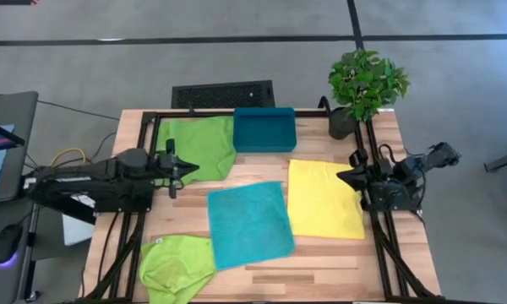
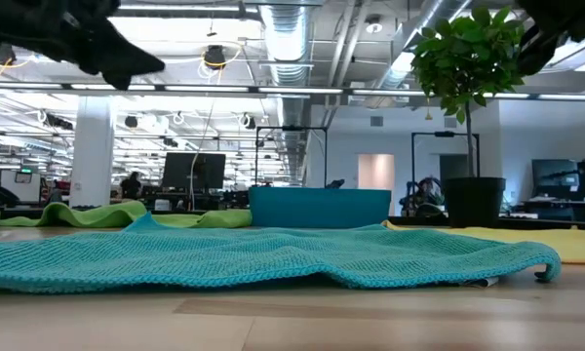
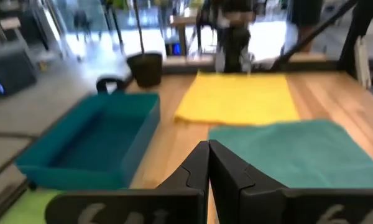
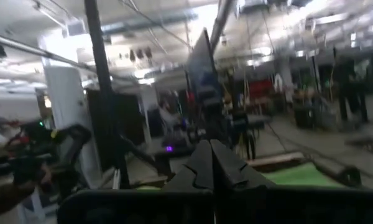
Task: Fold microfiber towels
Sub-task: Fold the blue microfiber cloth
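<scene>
No fold was in hand: all four towels lay on the table (image 1: 321, 253), and both arms hung above it at their own sides. The teal towel (image 1: 249, 223) sat in the middle, the yellow towel (image 1: 324, 198) touching its right edge, one green towel (image 1: 198, 145) at the back left beside the bin (image 1: 264, 129), the other green towel (image 1: 176, 266) rumpled at the front left. The next move likely called for opening fingers and dropping to a towel corner. The left gripper (image 1: 186, 168), fingers together, hovered over the back green towel's edge; the right gripper (image 1: 345, 176), fingers together, hovered over the yellow towel's right edge, holding nothing.
</scene>
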Controlling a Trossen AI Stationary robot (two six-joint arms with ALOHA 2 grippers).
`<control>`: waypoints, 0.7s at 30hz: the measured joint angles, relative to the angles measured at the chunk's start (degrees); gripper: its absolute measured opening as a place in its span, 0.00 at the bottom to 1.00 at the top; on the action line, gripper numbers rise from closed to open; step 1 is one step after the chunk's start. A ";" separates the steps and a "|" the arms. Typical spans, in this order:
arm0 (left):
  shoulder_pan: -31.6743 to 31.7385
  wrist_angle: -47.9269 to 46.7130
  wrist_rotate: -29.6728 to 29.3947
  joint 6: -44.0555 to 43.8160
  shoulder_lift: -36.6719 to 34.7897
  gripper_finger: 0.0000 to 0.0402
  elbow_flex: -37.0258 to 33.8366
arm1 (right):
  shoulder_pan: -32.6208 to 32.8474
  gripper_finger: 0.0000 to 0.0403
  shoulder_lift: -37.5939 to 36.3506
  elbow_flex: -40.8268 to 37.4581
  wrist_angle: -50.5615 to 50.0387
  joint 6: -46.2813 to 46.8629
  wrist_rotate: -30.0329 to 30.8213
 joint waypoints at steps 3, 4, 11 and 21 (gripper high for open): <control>-0.94 -2.80 -0.97 -2.44 6.30 0.00 3.39 | 0.00 0.01 1.19 4.71 -8.40 3.44 0.21; -0.99 -4.13 -1.01 -3.64 8.20 0.00 4.56 | 0.00 0.01 1.89 6.13 -11.36 4.63 0.29; -1.08 -1.99 -0.52 -12.06 16.78 0.00 7.79 | 0.00 0.00 10.62 15.72 -29.94 14.66 2.49; -0.64 -3.56 -0.45 -27.37 21.96 0.00 7.84 | -4.73 0.02 26.78 20.98 -37.52 27.50 2.47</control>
